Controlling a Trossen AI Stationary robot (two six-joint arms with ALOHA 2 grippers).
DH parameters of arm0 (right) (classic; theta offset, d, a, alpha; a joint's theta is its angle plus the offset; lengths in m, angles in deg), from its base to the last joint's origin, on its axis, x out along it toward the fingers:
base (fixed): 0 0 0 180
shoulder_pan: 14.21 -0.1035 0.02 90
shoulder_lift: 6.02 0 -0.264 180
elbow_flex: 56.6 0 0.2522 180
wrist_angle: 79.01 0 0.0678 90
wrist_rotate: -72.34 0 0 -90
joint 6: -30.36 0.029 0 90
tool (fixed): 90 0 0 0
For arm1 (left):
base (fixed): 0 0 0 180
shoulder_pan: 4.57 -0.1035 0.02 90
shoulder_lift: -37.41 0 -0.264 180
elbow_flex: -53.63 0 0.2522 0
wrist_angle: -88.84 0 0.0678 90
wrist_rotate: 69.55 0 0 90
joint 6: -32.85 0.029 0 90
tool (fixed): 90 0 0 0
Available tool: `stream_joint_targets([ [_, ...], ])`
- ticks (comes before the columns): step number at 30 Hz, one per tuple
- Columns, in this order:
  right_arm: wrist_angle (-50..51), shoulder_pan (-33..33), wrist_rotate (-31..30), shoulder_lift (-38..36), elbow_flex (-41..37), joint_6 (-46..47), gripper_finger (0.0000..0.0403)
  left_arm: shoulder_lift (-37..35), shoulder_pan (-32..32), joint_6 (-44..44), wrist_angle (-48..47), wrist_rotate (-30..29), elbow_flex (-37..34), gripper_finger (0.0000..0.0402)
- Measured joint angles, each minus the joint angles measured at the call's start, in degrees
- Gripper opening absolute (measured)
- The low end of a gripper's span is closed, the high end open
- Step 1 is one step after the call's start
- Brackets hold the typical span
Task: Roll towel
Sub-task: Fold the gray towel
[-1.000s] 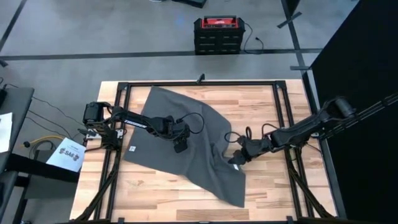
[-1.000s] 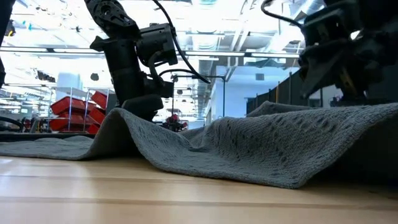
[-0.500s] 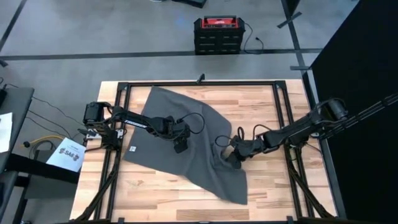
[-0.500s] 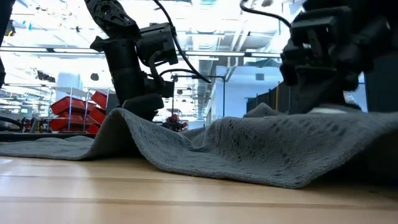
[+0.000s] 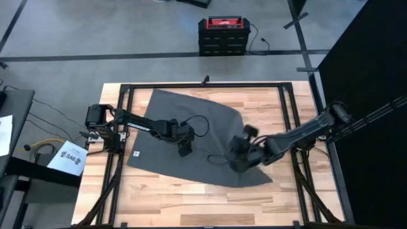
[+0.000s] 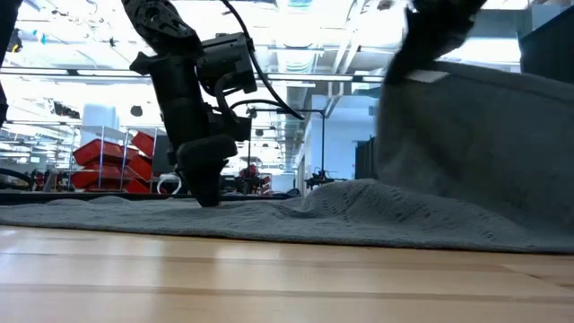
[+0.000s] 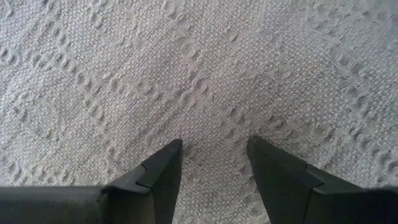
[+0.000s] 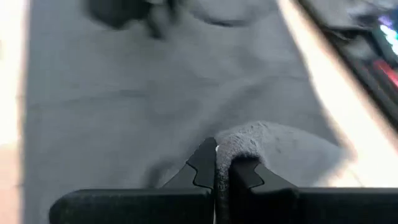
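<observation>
The right end effector [image 8: 216, 163], closed on a pinch of the towel [image 5: 191, 130], lifts one edge off the bench [image 5: 273, 105] while the left end effector [image 7: 212, 163], fingers apart, presses the cloth flat; rolling appears barely begun.

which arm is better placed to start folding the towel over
The right. Its gripper is shut on a pinch of the towel at the right edge and holds it lifted. The left gripper is open, pressing down mid-cloth, holding nothing.
</observation>
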Motion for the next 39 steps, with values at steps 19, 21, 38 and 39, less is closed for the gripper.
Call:
stream_joint_targets([
  [19,-3.44,-0.92,18.23,15.61,6.59,-1.86,0.0171,0.00,0.00,-0.58,-0.45,-0.02,0.07,0.0173],
  [21,2.02,-1.74,15.30,12.34,6.59,-0.88,0.0201,0.00,0.00,-0.94,-0.47,-0.04,0.07,0.0173],
  [38,-0.61,-1.35,5.18,2.21,-18.88,-15.70,0.0218,0.00,0.22,-1.04,-0.34,-0.31,0.02,0.0173],
  [39,-4.23,-0.82,5.25,2.18,-20.09,-16.71,0.0218,0.00,0.22,-1.04,-0.33,-0.31,0.02,0.0173],
])
